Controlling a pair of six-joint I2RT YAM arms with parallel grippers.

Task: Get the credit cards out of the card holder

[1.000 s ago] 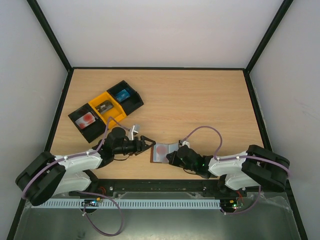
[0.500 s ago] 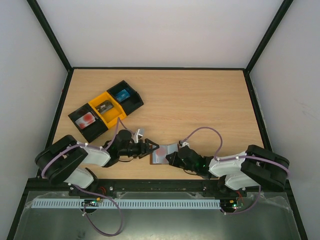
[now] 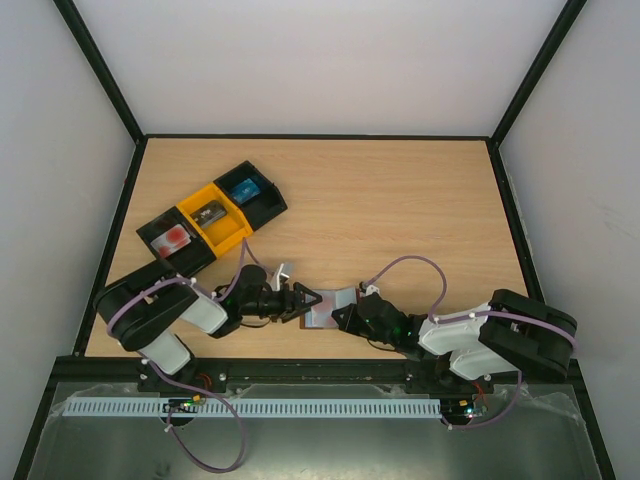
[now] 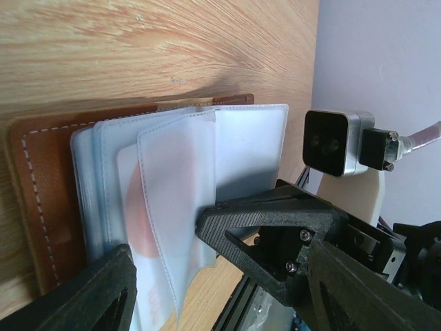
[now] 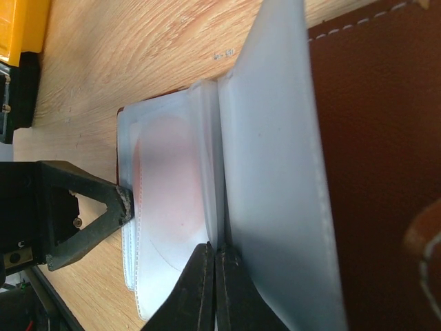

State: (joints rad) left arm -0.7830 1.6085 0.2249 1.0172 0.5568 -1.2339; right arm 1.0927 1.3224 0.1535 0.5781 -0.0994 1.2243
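Two arms meet at the open card holder, which lies on the bench near its front edge. The right jaws are clenched shut at its clear sleeves; the left jaws stand released, spread at the edge of a sleeve holding a red-patched card.

Table with card holder, trays
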